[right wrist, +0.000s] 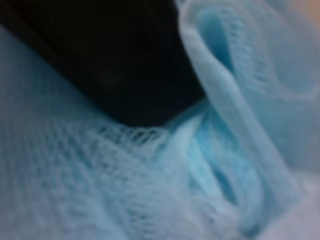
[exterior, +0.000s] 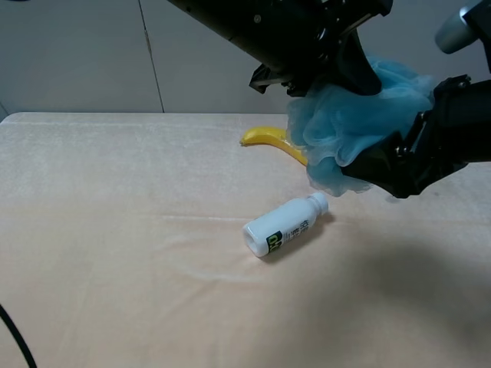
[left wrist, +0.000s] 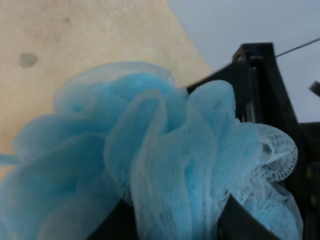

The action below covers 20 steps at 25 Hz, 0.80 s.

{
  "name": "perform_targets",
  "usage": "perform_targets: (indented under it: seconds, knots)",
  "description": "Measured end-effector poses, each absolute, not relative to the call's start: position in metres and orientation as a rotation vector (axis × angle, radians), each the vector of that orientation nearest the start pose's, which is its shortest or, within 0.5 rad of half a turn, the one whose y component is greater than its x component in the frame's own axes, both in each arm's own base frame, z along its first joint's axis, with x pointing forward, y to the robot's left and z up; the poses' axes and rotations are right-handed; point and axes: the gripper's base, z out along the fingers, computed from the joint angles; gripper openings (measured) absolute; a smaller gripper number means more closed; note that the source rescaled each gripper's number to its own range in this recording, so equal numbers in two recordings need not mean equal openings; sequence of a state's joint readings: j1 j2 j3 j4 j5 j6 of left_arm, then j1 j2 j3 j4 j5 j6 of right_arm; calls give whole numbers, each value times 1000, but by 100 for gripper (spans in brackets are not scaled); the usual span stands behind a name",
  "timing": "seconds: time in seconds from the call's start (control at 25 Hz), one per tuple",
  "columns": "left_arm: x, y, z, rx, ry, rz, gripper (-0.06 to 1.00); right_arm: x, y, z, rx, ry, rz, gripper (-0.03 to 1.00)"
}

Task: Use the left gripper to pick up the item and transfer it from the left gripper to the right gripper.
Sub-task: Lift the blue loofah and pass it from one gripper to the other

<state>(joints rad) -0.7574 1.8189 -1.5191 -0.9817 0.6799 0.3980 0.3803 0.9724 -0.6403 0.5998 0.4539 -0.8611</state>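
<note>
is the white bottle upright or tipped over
Tipped over: the bottle lies on its side on the table, its cap end pointing toward the pouf held above.

A white plastic bottle with a green-and-black label lay on its side on a beige table. Farther back, a partly hidden yellow banana rested. A pale grey wall stood behind.

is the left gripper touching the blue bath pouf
Touching. The left wrist view shows the blue bath pouf wedged between the fingers of the left gripper.
</note>
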Motion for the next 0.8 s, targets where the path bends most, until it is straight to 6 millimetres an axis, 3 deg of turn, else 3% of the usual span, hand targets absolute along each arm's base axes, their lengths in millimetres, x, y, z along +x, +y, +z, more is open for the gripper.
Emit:
perform_targets:
  seconds: [0.04,0.16,0.2,0.64,0.72,0.8]
  knots:
    - [273,-322,310,679,2300,-1242,1,171,93,287,-878,2009,312,68]
    - [274,-321,311,674,2291,-1239,1,171,93,287,-881,2007,311,8]
    - [275,-321,312,674,2291,-1240,1,171,93,286,-882,2009,310,1]
    - [274,-321,312,677,2293,-1242,1,171,93,286,-884,2010,309,2]
    - [274,-321,312,671,2296,-1250,16,171,93,286,-885,2010,308,2]
    - [273,-322,313,666,2301,-1268,49,171,93,286,-888,2011,305,2]
